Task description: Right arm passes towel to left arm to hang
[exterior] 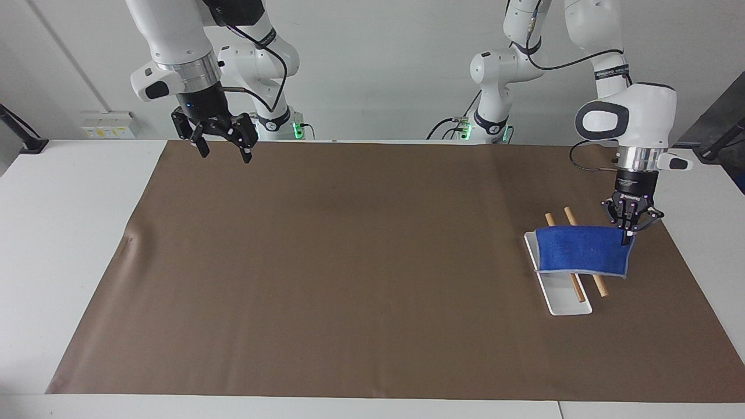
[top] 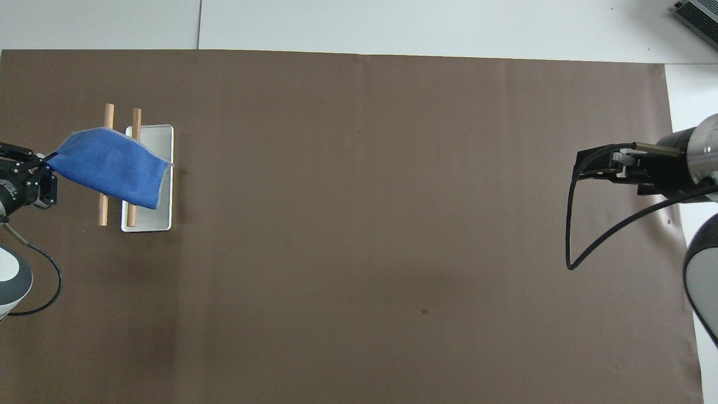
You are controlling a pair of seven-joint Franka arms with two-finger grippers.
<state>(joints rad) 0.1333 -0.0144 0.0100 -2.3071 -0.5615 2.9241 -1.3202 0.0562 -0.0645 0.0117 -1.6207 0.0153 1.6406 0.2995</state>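
Note:
The bright blue towel [exterior: 582, 250] lies spread across the two wooden rods [exterior: 599, 286] of a small rack with a white base [exterior: 561, 299]. My left gripper [exterior: 627, 235] is shut on the towel's corner, just past the outer rod toward the left arm's end of the table. In the overhead view the towel [top: 109, 165] covers the middle of both rods [top: 102, 210], with the left gripper [top: 47, 163] at its edge. My right gripper [exterior: 224, 154] is open and empty, raised over the mat's edge by its own base; it also shows in the overhead view [top: 586, 163].
A brown mat [exterior: 349, 262] covers most of the white table [exterior: 64, 233]. The rack stands on the mat toward the left arm's end. A black cable [top: 569, 224] loops down from the right wrist.

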